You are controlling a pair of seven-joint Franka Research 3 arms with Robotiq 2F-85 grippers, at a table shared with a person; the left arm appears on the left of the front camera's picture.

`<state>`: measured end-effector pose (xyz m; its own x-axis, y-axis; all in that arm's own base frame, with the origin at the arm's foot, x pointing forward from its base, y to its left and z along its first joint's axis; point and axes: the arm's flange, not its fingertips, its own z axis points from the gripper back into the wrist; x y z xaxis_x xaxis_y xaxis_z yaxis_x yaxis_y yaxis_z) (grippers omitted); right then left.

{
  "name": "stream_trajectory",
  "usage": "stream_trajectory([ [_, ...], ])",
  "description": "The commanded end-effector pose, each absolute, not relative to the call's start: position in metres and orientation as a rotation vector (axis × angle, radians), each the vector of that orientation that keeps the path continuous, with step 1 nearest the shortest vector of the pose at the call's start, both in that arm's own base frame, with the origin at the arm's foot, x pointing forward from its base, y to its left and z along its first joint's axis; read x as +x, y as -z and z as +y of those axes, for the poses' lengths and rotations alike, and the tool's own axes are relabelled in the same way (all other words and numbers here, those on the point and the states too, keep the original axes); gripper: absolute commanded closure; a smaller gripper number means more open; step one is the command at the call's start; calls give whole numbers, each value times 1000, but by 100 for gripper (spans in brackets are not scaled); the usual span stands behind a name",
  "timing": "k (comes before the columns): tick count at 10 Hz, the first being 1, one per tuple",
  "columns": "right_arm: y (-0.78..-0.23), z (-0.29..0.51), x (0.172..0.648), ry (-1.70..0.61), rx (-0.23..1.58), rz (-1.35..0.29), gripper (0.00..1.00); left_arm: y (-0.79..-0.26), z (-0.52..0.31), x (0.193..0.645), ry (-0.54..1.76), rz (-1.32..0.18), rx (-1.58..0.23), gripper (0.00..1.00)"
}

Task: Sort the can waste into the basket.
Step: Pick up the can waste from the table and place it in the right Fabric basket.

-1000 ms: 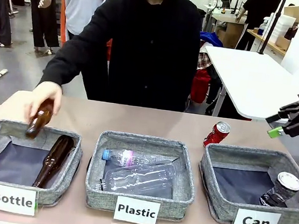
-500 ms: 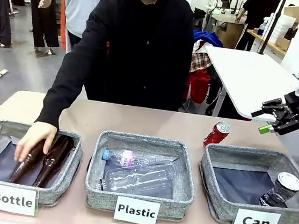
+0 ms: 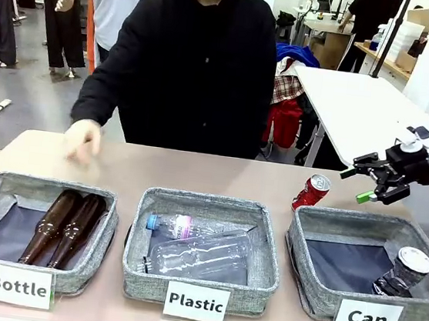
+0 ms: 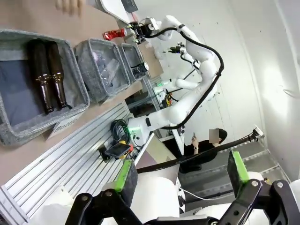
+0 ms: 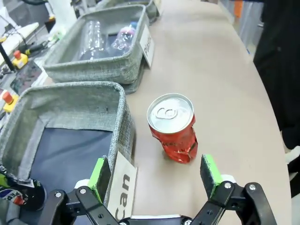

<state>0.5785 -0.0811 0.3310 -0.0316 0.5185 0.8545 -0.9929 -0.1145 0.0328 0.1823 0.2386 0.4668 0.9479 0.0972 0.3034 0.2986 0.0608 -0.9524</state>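
I'm seeing the bench (image 3: 121, 165) carrying three grey baskets; the Can basket (image 3: 303, 283) is sitting at my right end. The right hand (image 3: 356, 185) is hovering above the bench just behind that basket, jaws spread wide and gripping nothing. The red crushed can (image 5: 172, 126) is standing on the bench beside the basket's far wall, framed between my green pads (image 5: 99, 172). The grey-black can (image 3: 402, 272) is leaning inside the basket. The left hand (image 4: 182, 171) is also gaping open, empty.
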Motion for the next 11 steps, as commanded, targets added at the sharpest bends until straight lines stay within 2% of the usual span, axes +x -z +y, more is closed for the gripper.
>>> stream_trajectory([
  [1,-323,-79,589,-1550,899,-762,0,-466,228,195,190,-233,-1550,0],
  [4,-313,-69,594,-1546,917,-776,0,-459,176,225,245,-142,-1505,0],
  [8,-312,-66,604,-1462,921,-855,0,-419,45,288,357,132,-1465,0],
  [10,-312,-68,609,-1428,924,-884,0,-385,-4,296,396,266,-1353,0],
  [11,-308,-65,612,-1430,929,-881,0,-373,-15,300,434,275,-1282,0],
])
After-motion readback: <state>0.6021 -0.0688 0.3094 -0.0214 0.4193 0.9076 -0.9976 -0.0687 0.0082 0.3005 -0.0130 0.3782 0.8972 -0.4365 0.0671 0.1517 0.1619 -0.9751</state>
